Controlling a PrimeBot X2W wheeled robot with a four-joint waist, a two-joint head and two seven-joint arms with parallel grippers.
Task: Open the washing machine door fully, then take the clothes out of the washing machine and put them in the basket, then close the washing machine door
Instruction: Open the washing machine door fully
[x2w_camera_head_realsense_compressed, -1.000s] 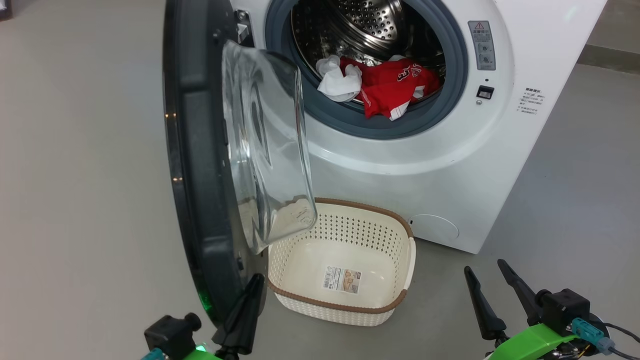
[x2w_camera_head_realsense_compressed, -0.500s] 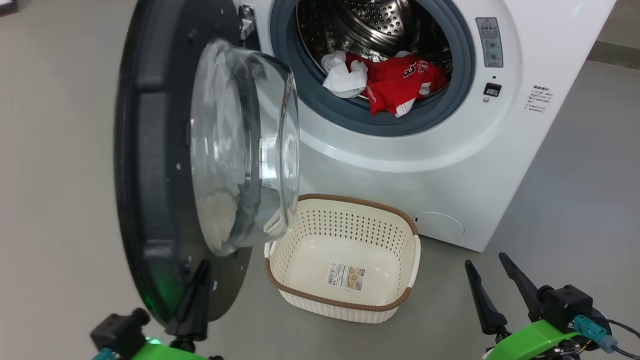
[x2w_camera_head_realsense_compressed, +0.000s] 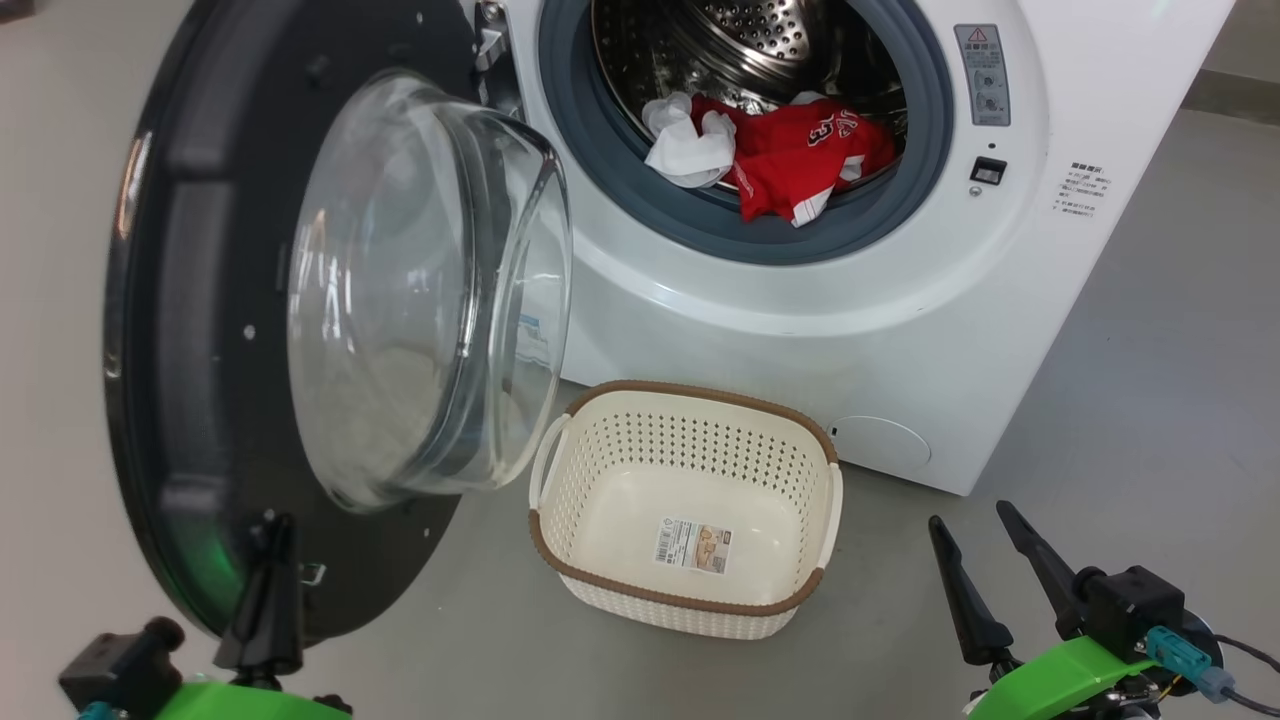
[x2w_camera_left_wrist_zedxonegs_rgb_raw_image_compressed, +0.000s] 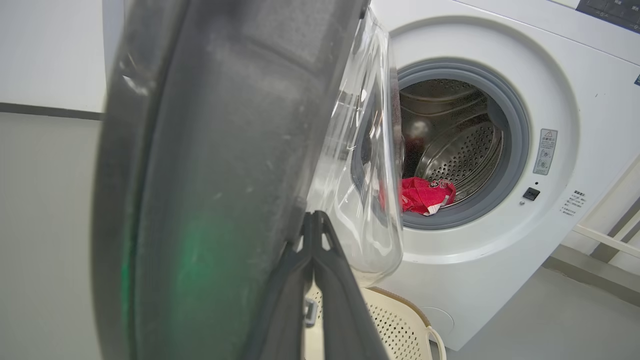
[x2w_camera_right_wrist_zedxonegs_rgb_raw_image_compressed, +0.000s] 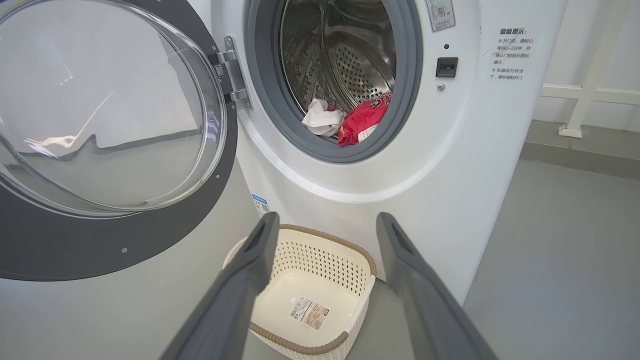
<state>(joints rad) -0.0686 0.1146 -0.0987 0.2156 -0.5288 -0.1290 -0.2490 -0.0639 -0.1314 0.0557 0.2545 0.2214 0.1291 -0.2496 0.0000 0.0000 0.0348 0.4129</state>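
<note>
At seven o'clock the left gripper (x2w_camera_head_realsense_compressed: 272, 535), fingers pinched shut on nothing, has pushed the washing machine door (x2w_camera_head_realsense_compressed: 340, 300) wider. It now stands out at nine o'clock, nearly fully open. The clothes (x2w_camera_head_realsense_compressed: 790, 160) lie in the drum mouth at one o'clock, and the basket (x2w_camera_head_realsense_compressed: 690, 392) waits empty at six. At five the right gripper (x2w_camera_head_realsense_compressed: 968, 515) gapes wide, holding nothing.

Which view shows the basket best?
The head view: the whole basket, rim to sticker, unobstructed. The right wrist view has a finger across it; the left wrist view catches one corner.
</note>
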